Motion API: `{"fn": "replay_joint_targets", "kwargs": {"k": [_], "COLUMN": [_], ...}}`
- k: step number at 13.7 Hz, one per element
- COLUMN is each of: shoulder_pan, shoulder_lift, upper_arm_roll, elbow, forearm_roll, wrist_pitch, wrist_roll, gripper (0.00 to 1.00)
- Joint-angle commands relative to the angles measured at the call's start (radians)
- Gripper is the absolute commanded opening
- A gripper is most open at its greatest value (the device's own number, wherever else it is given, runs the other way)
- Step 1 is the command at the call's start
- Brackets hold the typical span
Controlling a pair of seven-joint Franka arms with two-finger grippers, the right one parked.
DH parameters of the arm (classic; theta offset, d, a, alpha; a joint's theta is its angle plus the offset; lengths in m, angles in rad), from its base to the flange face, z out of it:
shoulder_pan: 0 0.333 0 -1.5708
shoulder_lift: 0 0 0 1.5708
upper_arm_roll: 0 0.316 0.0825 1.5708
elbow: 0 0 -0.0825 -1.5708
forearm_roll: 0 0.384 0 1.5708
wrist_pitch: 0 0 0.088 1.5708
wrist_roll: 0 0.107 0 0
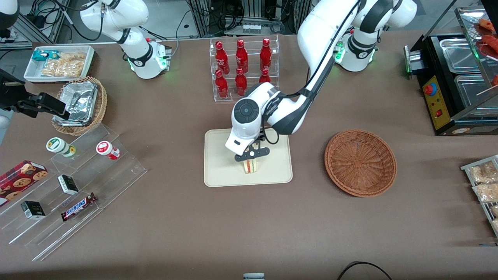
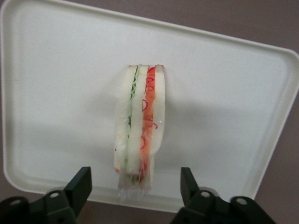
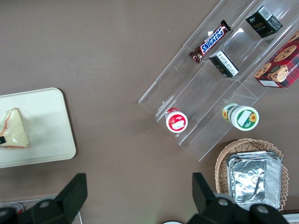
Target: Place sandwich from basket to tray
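The sandwich [image 1: 251, 166], a white-bread wedge with red and green filling, stands on its edge on the cream tray [image 1: 218, 175], near the tray's middle. In the left wrist view the sandwich [image 2: 140, 126] rests on the tray [image 2: 56, 93] with a gap on each side between it and the black fingers [image 2: 80, 184]. My gripper [image 1: 252, 154] hangs just above the sandwich, open and holding nothing. The reddish-brown basket [image 1: 360, 162] sits beside the tray toward the working arm's end of the table, with nothing in it.
A clear rack of red bottles [image 1: 243, 66] stands farther from the front camera than the tray. Stepped acrylic shelves [image 1: 70, 186] with snacks, a foil-tray basket [image 1: 79, 104] and a white bin [image 1: 60, 62] lie toward the parked arm's end. A black food warmer [image 1: 459, 81] stands at the working arm's end.
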State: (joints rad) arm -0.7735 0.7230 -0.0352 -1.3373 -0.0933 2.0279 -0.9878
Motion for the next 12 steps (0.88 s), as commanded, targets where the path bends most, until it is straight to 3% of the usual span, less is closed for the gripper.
{"fn": "replay_joint_targets", "kwargs": {"k": [1,4,7,12], "shoulder_pan": [0.011,0.059,0.124,0.233], "shoulder_lift": [-0.098,-0.145,-0.189,-0.313], "upper_arm_roll": [0.021,0.034,0.040,0.040], "elbow": [-0.022,-0.022,-0.045,-0.178], "forearm_roll": [0.004,0.021,0.049,0.047], "wrist_pitch": [-0.107,-0.204,-0.253,-0.285], "wrist_roll": [0.049,0.193,0.210,0.353], "gripper": [1.00,1.00,1.00,1.00]}}
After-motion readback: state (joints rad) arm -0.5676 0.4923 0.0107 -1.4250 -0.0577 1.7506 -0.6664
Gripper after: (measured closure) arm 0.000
